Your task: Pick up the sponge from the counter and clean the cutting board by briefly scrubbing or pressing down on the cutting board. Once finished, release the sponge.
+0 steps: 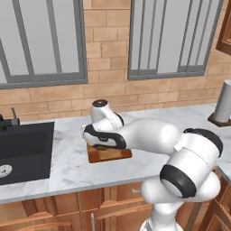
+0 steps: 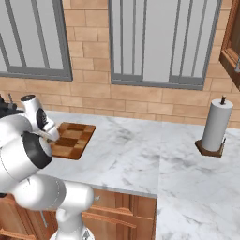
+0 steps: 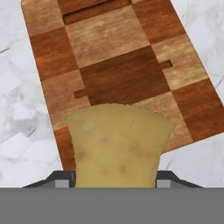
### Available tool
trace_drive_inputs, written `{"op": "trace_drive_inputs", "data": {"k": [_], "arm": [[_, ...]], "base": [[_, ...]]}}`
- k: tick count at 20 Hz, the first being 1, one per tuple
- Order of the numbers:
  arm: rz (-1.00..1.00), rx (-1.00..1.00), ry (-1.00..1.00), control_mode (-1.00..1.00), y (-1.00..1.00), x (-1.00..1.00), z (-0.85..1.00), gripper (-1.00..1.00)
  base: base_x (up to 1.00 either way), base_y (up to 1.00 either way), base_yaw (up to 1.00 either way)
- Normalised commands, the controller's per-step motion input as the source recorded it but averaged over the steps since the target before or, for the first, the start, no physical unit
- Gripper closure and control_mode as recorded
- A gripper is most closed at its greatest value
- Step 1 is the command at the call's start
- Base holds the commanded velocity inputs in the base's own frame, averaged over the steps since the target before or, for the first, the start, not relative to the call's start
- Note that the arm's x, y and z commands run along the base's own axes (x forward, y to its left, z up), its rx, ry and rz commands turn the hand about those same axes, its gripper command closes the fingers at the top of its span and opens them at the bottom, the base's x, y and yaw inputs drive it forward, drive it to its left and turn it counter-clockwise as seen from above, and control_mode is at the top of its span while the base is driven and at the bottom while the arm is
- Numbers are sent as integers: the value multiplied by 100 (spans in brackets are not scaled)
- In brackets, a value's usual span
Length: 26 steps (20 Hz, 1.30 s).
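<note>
The yellow-tan sponge (image 3: pixel 117 144) fills the low centre of the hand view, pinched between the two dark fingertips (image 3: pixel 61 180) of my gripper (image 3: pixel 116 181), which is shut on it. Beneath it lies the checkered wooden cutting board (image 3: pixel 113 48). Whether the sponge touches the wood I cannot tell. In the left base view my gripper (image 1: pixel 102 145) points down over the cutting board (image 1: pixel 113 156) on the white marble counter (image 1: pixel 67 162). From the right, the cutting board (image 2: pixel 75 138) shows beside my arm.
A black sink (image 1: pixel 22 149) with a faucet (image 1: pixel 13 116) is sunk into the counter left of the board. A paper towel roll (image 2: pixel 216 125) stands on a wooden base at the far right. Bare marble (image 2: pixel 140 150) stretches between them, and a brick wall with windows runs behind.
</note>
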Motion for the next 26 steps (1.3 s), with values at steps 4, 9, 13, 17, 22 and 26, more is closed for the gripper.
{"op": "trace_drive_inputs", "data": {"k": [4, 9, 13, 17, 22, 26], "arm": [[1, -1, 0, -100, 69, 3, 0, 100], [0, 0, 2, -100, 66, 21, 0, 100], [0, 0, 0, -100, 58, 23, 0, 100], [0, -2, 0, -100, 28, 16, -5, 100], [0, -5, 1, -100, -10, -8, -5, 100], [0, -2, 2, -100, -12, -30, -1, 100]], "base": [[0, 0, 0], [0, 0, 0], [0, 0, 0], [0, 0, 0], [0, 0, 0], [0, 0, 0]]}}
